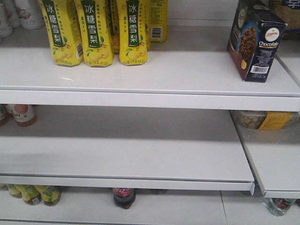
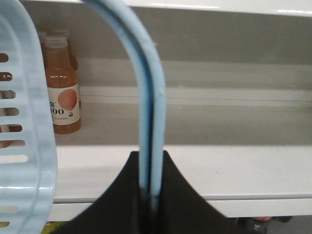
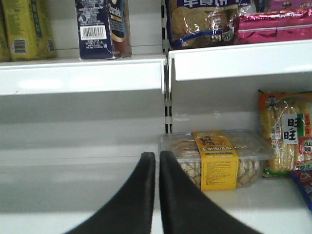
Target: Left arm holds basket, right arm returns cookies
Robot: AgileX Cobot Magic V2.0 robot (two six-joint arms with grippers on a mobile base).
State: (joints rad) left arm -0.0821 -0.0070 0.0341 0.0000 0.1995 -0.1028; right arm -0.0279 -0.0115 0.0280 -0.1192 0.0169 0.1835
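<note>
The cookies box (image 1: 255,41) stands upright on the top shelf (image 1: 178,84) at the right, dark navy with "Chocofello" lettering and a barcode panel. It also shows in the right wrist view (image 3: 102,28), high on the shelf above and left of my right gripper (image 3: 157,157). That gripper is shut and empty, its fingers nearly touching. My left gripper (image 2: 151,158) is shut on the light blue basket's arched handles (image 2: 151,107). The basket's slotted side (image 2: 24,122) fills the left of that view. No arm shows in the front view.
Yellow drink cartons (image 1: 98,30) stand at the top shelf's left. A clear biscuit tray with a yellow label (image 3: 214,158) and snack bags (image 3: 287,136) sit on the lower right shelf. Peach juice bottles (image 2: 62,87) stand behind the basket. A cola bottle (image 1: 124,197) is on the bottom shelf.
</note>
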